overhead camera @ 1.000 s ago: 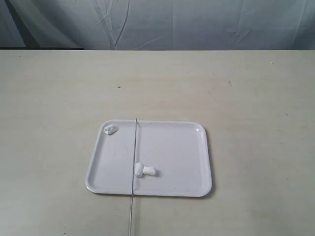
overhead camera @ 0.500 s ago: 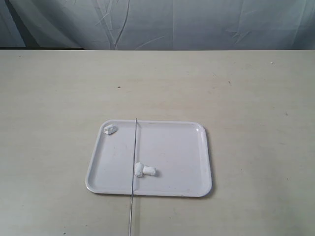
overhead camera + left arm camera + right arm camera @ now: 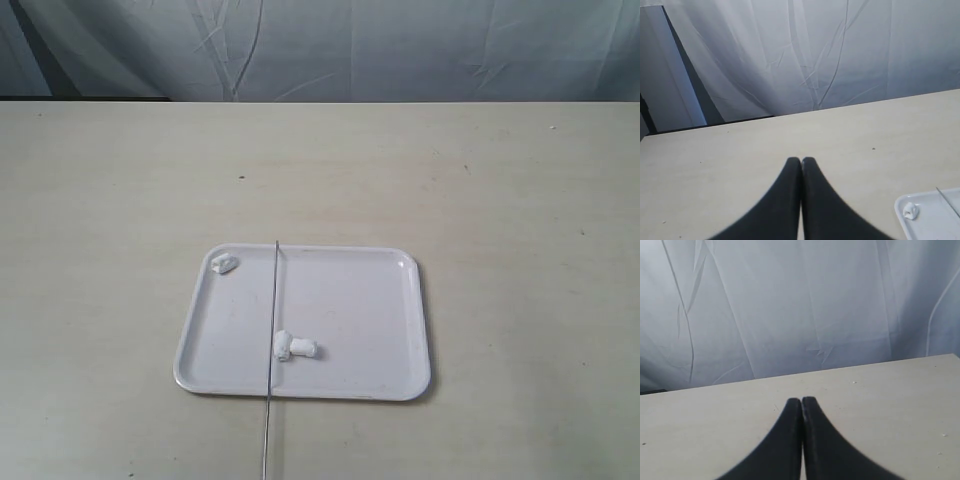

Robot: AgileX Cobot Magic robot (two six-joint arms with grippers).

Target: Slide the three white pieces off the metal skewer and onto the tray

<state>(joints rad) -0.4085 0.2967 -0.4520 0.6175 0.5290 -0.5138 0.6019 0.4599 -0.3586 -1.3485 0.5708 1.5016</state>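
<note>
The white tray (image 3: 350, 300) lies on the table in the exterior view. The metal skewer (image 3: 272, 330) lies across its left part, one end overhanging the near rim. One white piece (image 3: 224, 263) sits in the tray's far left corner. Two more white pieces (image 3: 294, 347) lie together beside the skewer near the front; whether one touches the rod I cannot tell. Neither gripper appears in the exterior view. My left gripper (image 3: 801, 161) is shut and empty above bare table, with the tray's corner (image 3: 927, 220) and a white piece (image 3: 910, 211) off to one side. My right gripper (image 3: 801, 400) is shut and empty.
The beige table (image 3: 500, 180) spreads wide around the tray. A pale draped curtain (image 3: 350, 50) hangs behind the table's far edge.
</note>
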